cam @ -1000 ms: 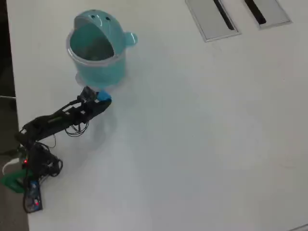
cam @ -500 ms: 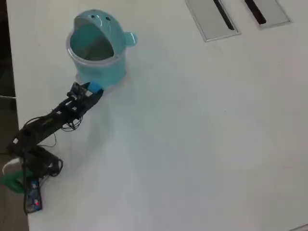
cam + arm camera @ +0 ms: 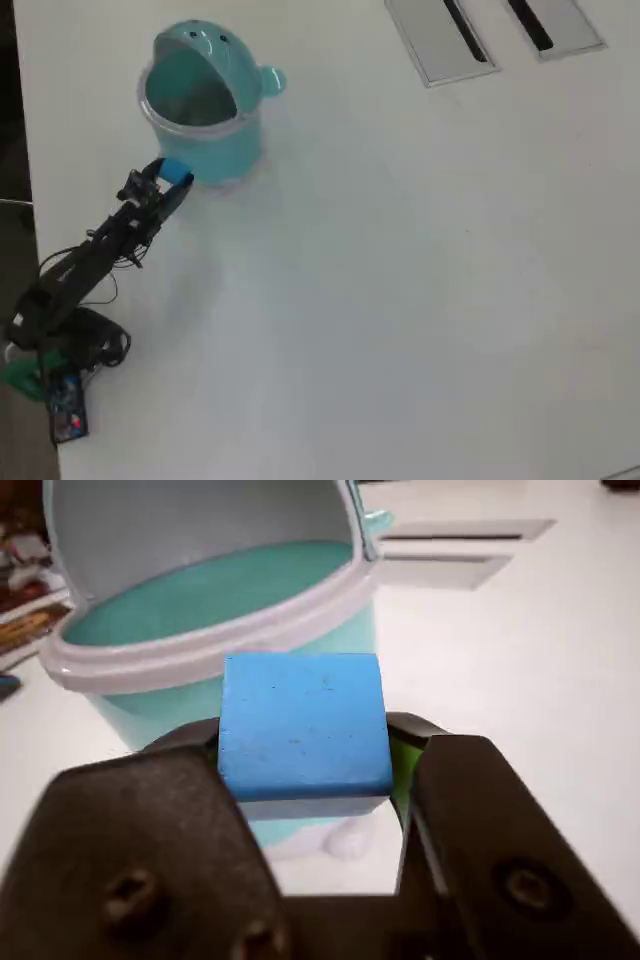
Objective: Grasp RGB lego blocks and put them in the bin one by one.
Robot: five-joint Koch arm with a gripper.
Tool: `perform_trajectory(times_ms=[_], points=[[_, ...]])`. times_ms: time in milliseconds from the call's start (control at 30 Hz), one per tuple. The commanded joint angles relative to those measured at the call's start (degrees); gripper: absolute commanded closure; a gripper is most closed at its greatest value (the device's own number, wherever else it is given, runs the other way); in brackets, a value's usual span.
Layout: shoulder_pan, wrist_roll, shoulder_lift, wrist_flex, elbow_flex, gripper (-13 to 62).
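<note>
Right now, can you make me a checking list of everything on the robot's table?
Surface: white table, plain and bare over most of it.
Job's things: blue block held in the gripper, just short of the teal bin; a sliver of green shows behind the block in the wrist view, too little to name; no red block seen.
Clutter: two flat grey panels at the table's far edge in the overhead view.
Grippers: gripper shut on the blue block, near the bin's rim.
Cables: thin black wires looping off the arm.
Surroundings: dark floor strip along the left edge of the overhead view.
</note>
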Motion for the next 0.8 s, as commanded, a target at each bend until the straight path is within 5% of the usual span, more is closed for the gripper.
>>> perform_trajectory(times_ms=[0,333,767], points=[[-1.14,-0.26,2.11,0.26,-7.73,37.6],[-8.53,-1.14,-5.54,4.04,-25.58,37.7],[-13.36,-6.68,-30.50,3.69,-50.89,37.7]])
